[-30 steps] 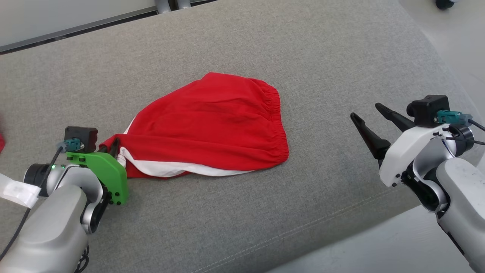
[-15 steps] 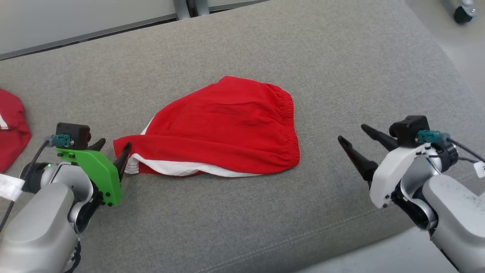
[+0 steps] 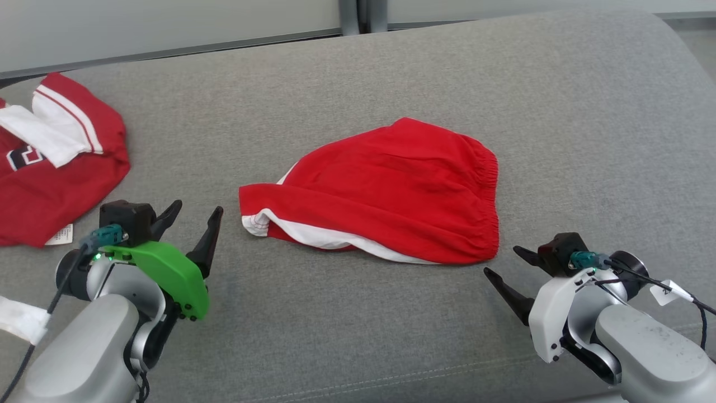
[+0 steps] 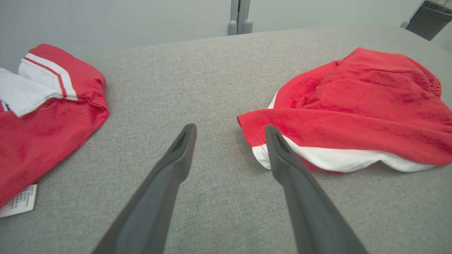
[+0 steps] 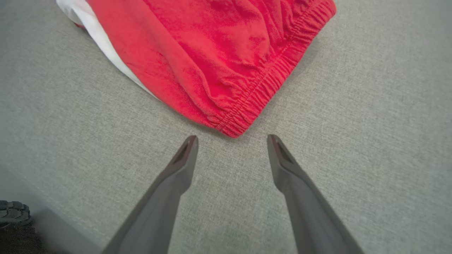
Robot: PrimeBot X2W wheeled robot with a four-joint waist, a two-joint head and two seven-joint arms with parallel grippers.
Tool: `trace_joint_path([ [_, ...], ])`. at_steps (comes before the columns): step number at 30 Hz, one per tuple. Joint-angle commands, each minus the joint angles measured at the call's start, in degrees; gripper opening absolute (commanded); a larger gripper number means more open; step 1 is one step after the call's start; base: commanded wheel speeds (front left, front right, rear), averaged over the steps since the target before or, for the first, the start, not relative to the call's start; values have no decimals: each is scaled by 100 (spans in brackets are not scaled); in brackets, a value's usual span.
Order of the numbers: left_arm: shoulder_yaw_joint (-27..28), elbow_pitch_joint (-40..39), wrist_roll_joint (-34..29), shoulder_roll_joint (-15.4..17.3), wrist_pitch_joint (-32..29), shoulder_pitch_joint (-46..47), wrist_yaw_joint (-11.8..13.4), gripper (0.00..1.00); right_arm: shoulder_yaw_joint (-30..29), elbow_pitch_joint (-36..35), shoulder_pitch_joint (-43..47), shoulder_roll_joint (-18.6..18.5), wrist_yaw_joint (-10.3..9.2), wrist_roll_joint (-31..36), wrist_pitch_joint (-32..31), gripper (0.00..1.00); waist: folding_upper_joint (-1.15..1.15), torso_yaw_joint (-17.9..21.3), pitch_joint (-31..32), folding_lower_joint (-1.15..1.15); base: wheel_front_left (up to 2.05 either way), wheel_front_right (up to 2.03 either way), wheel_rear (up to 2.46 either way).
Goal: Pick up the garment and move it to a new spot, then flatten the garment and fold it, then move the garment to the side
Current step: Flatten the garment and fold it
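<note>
Garment (image 3: 386,190): red shorts with a white side panel, lying flat near the middle of the grey fabric cushion (image 3: 347,341). The waistband faces the cushion's right edge and the leg hem faces left. The left gripper (image 3: 198,206) is spread and empty, its fingers just beside the hem. The right gripper (image 3: 502,260) is likewise spread, tips near the waistband's front corner (not touching). A red-and-white jersey (image 3: 56,179) lies leftward by the far edge, well apart. Bare cloth surrounds the garment toward the far, right and front edges. A pale wall and a post (image 3: 358,11) stand beyond the far edge.
</note>
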State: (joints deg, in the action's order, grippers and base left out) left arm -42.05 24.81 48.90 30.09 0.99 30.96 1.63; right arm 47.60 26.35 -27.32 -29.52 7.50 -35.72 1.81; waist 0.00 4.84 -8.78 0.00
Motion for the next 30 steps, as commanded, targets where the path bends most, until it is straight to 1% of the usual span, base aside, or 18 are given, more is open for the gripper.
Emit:
trace_joint_path([
  [1,36,-310,-99,-25,176,-217,218,100,89,253,-132,81,-2,70,130,100,0,-404,-24,0,0,0,0],
  [4,51,-766,-153,-74,367,-444,497,100,204,614,-284,199,-2,152,303,100,0,-578,-74,0,0,0,0],
  [5,51,-766,-153,-74,367,-444,497,100,204,614,-284,199,-2,152,303,100,0,-578,-74,0,0,0,0],
  [10,79,-1406,-180,-144,565,-822,910,100,465,1109,-525,344,-2,369,551,100,0,-774,-117,0,0,0,0],
  [11,68,-1517,-199,-134,573,-886,971,100,529,1181,-578,353,-2,395,601,85,0,-790,-119,0,0,0,0],
  [12,65,-1618,-205,-121,587,-951,1024,100,558,1230,-627,375,-2,397,664,47,0,-800,-119,0,0,0,0],
  [13,64,-1708,-214,-101,603,-1009,1071,100,587,1272,-658,391,-2,378,707,35,0,-809,-114,0,0,0,0],
  [14,63,-1794,-205,-83,608,-1067,1114,100,630,1297,-685,383,-2,361,728,19,0,-816,-107,0,0,0,0],
  [15,75,-1878,-184,-73,615,-1128,1150,100,664,1303,-733,351,-2,359,749,0,0,-817,-100,0,0,0,0],
  [22,143,-2196,-107,14,690,-1419,1350,100,955,1054,-1105,10,-2,165,599,0,0,-772,-43,0,0,0,0],
  [26,153,-2277,-93,9,723,-1498,1381,100,934,846,-1334,-186,-2,-67,495,0,0,-748,-47,0,0,0,0],
  [30,124,-2346,-142,-8,766,-1474,1375,100,971,710,-1603,-332,-2,-264,197,0,0,-784,-85,0,0,0,0],
])
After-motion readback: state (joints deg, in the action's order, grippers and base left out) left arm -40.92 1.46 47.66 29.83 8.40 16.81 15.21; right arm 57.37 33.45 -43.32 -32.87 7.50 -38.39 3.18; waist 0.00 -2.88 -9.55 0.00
